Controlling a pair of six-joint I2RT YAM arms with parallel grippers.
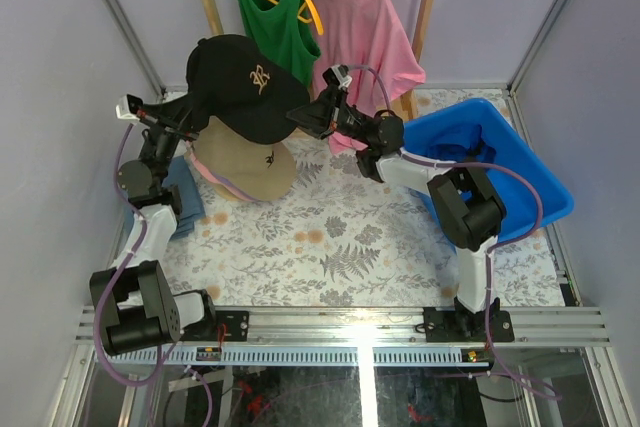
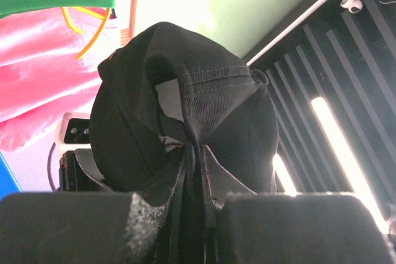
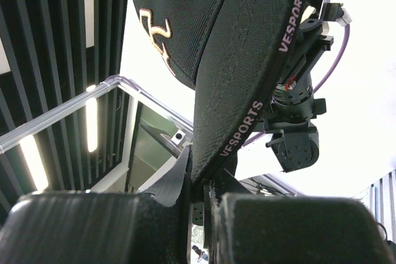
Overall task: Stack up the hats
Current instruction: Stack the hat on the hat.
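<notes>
The black hat with a gold emblem (image 1: 245,82) hangs in the air between both arms. My left gripper (image 1: 190,112) is shut on the fabric at its back; in the left wrist view the hat's crown (image 2: 185,109) rises from the closed jaws of that gripper (image 2: 197,171). At the hat's other end my right gripper (image 1: 305,115) is shut on the brim, whose edge (image 3: 229,41) runs down into this gripper (image 3: 207,183). Directly below lies a tan hat (image 1: 250,172) on the table, with a pale pink or lavender rim (image 1: 222,187) showing under it.
A blue bin (image 1: 520,182) stands at the right with something dark inside. A pink T-shirt (image 1: 360,17) and a green tank top (image 1: 275,17) hang on a wooden rack at the back. A blue-grey folded cloth (image 1: 185,197) lies by the left arm.
</notes>
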